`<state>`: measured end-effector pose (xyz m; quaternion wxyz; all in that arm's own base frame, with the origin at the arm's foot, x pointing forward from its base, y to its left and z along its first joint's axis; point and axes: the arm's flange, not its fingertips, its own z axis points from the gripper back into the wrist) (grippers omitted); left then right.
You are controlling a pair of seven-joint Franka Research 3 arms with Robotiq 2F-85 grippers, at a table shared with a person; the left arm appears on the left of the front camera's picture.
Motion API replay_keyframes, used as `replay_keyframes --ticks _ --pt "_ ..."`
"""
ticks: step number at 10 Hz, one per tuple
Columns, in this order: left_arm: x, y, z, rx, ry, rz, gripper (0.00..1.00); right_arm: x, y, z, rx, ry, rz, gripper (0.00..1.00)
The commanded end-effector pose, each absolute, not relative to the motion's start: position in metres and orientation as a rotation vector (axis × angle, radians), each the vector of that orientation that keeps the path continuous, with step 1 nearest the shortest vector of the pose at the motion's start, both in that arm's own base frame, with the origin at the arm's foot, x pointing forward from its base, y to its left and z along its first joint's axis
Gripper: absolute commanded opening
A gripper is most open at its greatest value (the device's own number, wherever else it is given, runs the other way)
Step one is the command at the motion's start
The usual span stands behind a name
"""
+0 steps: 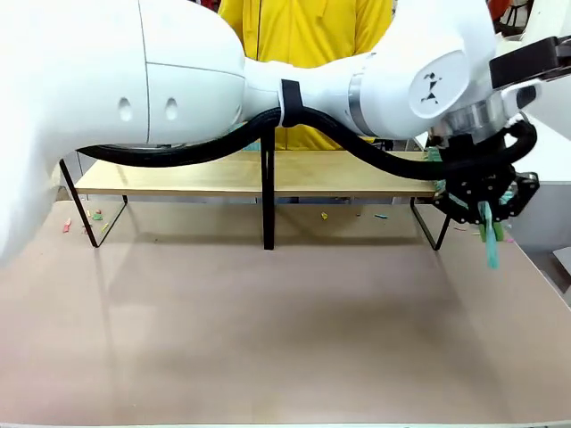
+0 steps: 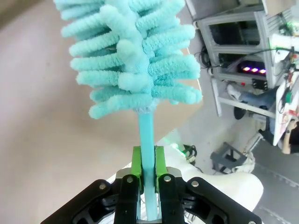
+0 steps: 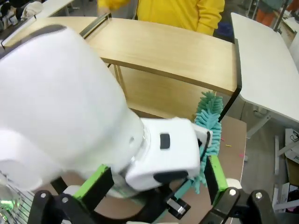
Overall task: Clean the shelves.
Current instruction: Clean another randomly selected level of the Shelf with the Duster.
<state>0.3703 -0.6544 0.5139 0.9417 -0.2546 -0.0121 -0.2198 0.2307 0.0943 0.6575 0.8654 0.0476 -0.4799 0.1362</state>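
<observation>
The shelves (image 1: 223, 175) are a long light-wood rack on a black frame, standing across the back of the table; the top and lower boards also appear from above (image 3: 177, 51). My left arm reaches across to the rack's right end. There my left gripper (image 1: 486, 203) is shut on the thin handle of a teal fluffy duster (image 1: 492, 242). Seen from the left wrist, the green pads (image 2: 136, 164) clamp the handle and the duster head (image 2: 133, 56) rises above the left gripper (image 2: 148, 164). My right gripper (image 3: 154, 186) stands open in front of the left wrist, its green fingers (image 3: 216, 179) wide apart, with the duster (image 3: 208, 123) beyond.
Small coloured scraps (image 1: 96, 216) lie on the brownish-pink tabletop (image 1: 285, 321) under the rack, more near its left end. A person in a yellow top (image 1: 303, 31) stands behind the shelves. A white table (image 3: 266, 60) sits beside the rack's end.
</observation>
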Motion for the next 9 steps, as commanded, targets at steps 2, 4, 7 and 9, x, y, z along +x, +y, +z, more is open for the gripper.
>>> replay_keyframes --ticks 2,4,7,9 --pt "0.364 -0.612 0.534 -0.44 -0.026 -0.452 0.12 0.231 0.095 0.657 0.103 -1.004 0.286 1.0" --pt "0.349 -0.56 0.555 -0.402 -0.071 -0.496 0.12 0.231 0.095 0.657 0.103 -1.004 0.286 1.0" --pt "0.331 -0.506 0.571 -0.399 -0.136 -0.519 0.12 0.231 0.095 0.657 0.103 -1.004 0.286 1.0" --pt "0.319 -0.477 0.582 -0.399 -0.098 -0.57 0.12 0.231 0.095 0.657 0.103 -1.004 0.286 1.0"
